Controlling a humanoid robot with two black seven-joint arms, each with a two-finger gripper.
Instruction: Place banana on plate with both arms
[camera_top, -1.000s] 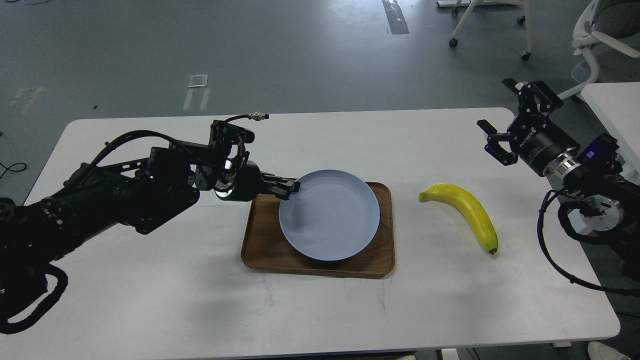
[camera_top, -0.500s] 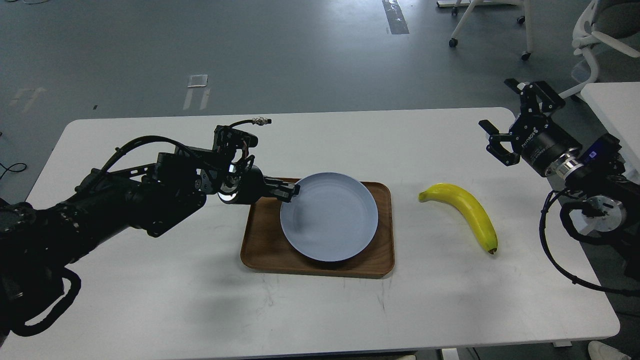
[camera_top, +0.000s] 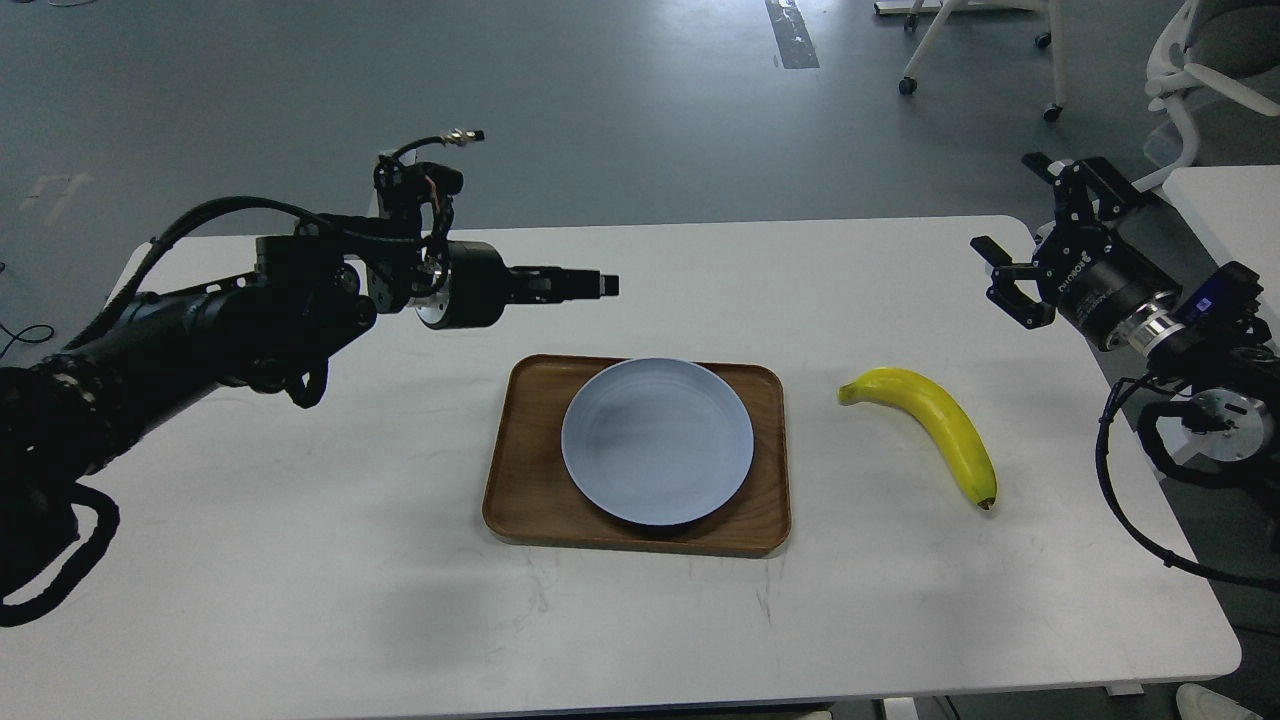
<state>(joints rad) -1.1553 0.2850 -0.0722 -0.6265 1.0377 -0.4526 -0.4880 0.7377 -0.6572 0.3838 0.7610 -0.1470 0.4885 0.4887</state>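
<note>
The pale blue-grey plate lies flat on a brown wooden tray in the middle of the white table. The yellow banana lies on the table to the right of the tray, its dark tip towards me. My left gripper hangs above the table behind the tray and points right. It holds nothing, and its fingers show as one narrow bar. My right gripper is open and empty, raised at the table's far right edge, behind and to the right of the banana.
A second white table's corner stands at the far right. Wheeled office chairs stand on the grey floor behind. My right arm's cables hang over the table's right edge.
My left gripper has let go of the plate's left rim and moved up and back. The plate, tilted before, now lies flat on the tray. The right gripper drifted slightly right.
</note>
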